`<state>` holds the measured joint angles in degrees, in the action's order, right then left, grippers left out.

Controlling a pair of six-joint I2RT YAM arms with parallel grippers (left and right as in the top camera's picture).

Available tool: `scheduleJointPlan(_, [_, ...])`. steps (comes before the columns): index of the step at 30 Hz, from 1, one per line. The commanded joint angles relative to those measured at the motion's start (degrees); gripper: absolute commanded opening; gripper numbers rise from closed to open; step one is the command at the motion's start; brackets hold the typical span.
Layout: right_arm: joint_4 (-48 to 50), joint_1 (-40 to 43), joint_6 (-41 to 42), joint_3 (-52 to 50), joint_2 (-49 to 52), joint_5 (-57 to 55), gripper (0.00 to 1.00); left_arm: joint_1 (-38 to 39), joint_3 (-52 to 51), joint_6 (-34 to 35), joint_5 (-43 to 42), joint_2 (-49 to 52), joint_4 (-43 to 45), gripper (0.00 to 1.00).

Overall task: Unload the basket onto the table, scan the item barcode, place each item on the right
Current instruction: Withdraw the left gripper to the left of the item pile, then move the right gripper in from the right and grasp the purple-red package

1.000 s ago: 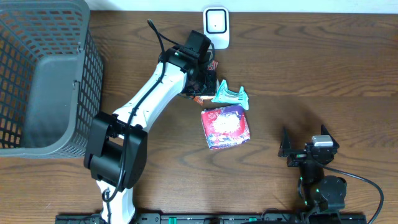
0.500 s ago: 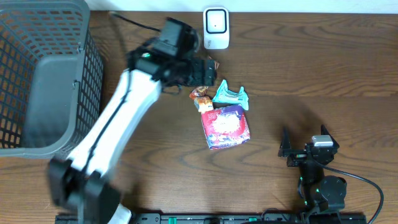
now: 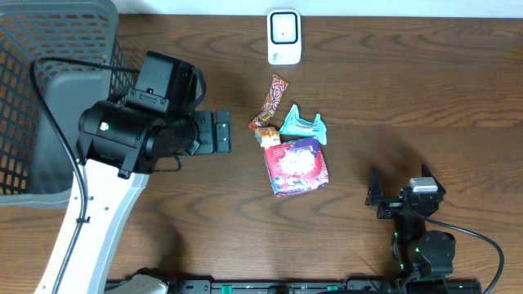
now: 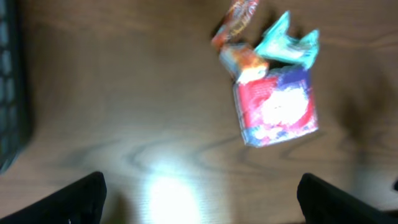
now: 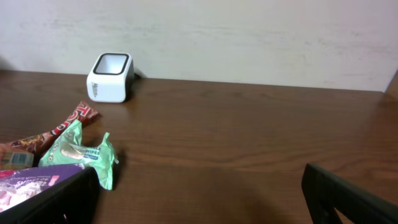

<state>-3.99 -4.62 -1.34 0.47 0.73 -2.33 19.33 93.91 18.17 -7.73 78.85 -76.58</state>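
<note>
Inspection from the overhead and wrist views.

The white box-shaped barcode scanner [image 3: 283, 37] is standing at the far edge of the brown wooden surface [image 3: 425, 90]. The slim red-and-brown wrapped snack bar [image 3: 272, 98] is lying on the surface just nearer the arms than the scanner, with neither hand touching it.

Beyond the bar from the scanner, three items are lying bunched together:
- a mint-green crinkled packet [image 3: 302, 126]
- a small orange packet [image 3: 267, 136]
- a purple-and-red square pouch [image 3: 296, 166]

The left hand [image 3: 221, 132] is hovering left of the scanner and nearer the arms, apart from the bunch. Its jaws are standing wide apart and gripping nothing. The left wrist view is blurring.

The grey mesh plastic basket [image 3: 49, 98] is sitting far left of the scanner.

The right hand [image 3: 406, 196] is sitting right of the scanner, well apart from it. Its jaws are spread wide and holding nothing.
</note>
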Motion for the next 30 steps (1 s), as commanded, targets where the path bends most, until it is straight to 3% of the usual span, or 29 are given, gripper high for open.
scheduleJointPlan(1, [-0.1, -0.1, -0.4, -0.2, -0.1, 0.1, 0.99, -0.2, 1.0, -0.1, 3.1, 0.1, -2.1, 0.98])
scheduleJointPlan(19, [0.2, -0.1, 0.0, -0.2, -0.1, 0.9, 0.99, -0.2, 1.0, -0.1, 3.1, 0.1, -4.8, 0.98])
scheduleJointPlan(22, [0.9, -0.1, 5.2, -0.2, -0.1, 11.4, 0.99, -0.2, 1.0, -0.1, 3.1, 0.1, -4.8, 0.98])
scheduleJointPlan(27, [1.6, -0.1, 20.0, -0.2, -0.1, 40.6, 0.99, -0.2, 1.0, -0.1, 3.1, 0.1, -4.8, 0.98])
scheduleJointPlan(30, [2.4, -0.1, 25.7, -0.2, -0.1, 44.2, 0.99, -0.2, 1.0, -0.1, 3.1, 0.1, -4.8, 0.98])
